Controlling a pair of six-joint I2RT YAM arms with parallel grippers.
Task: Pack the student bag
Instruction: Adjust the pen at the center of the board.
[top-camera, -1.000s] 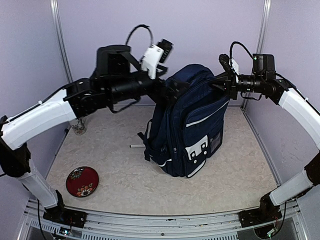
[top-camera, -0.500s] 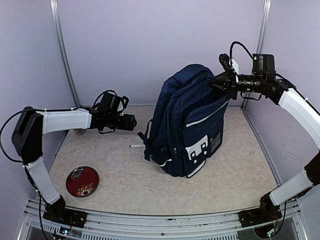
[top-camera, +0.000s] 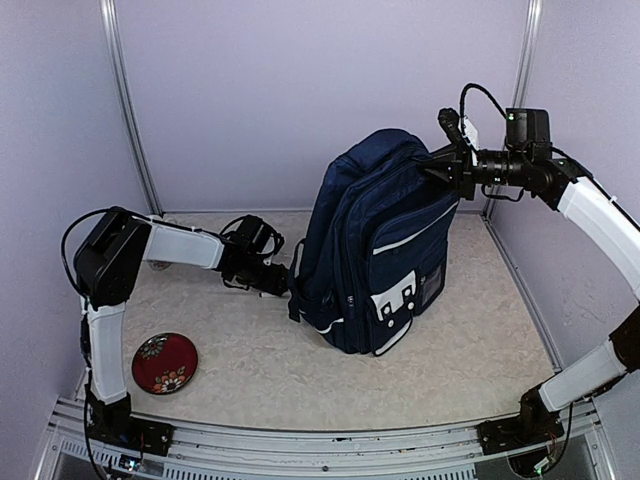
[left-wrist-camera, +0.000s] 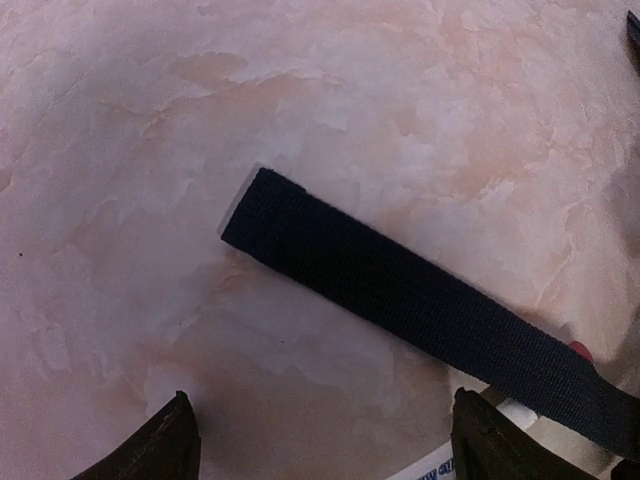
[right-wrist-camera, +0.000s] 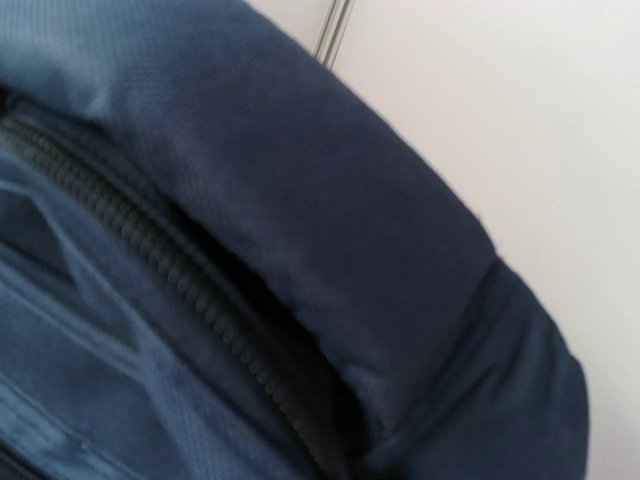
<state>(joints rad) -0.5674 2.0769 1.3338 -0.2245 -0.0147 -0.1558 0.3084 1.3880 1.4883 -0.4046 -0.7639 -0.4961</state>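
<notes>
The student bag (top-camera: 375, 255), navy with white trim, stands upright mid-table. My right gripper (top-camera: 428, 170) is at its upper right edge and looks shut on the fabric there. The right wrist view shows navy fabric and a zipper (right-wrist-camera: 200, 310), and the fingers are hidden. My left gripper (top-camera: 277, 284) is low over the table by the bag's left foot. It is open (left-wrist-camera: 330, 445), with both fingertips (left-wrist-camera: 170, 445) apart. A dark bag strap (left-wrist-camera: 400, 290) lies on the table in front of it. A white pen (left-wrist-camera: 435, 466) with blue print lies under the right fingertip.
A red patterned plate (top-camera: 165, 362) lies at the front left. A small glass (top-camera: 155, 264) stands by the left wall, partly behind my left arm. Purple walls with metal posts (top-camera: 125, 110) close in the sides and back.
My left arm has swung down from the bag's top to the table and reached to the pen beside the bag. The right arm and the bag have not moved.
</notes>
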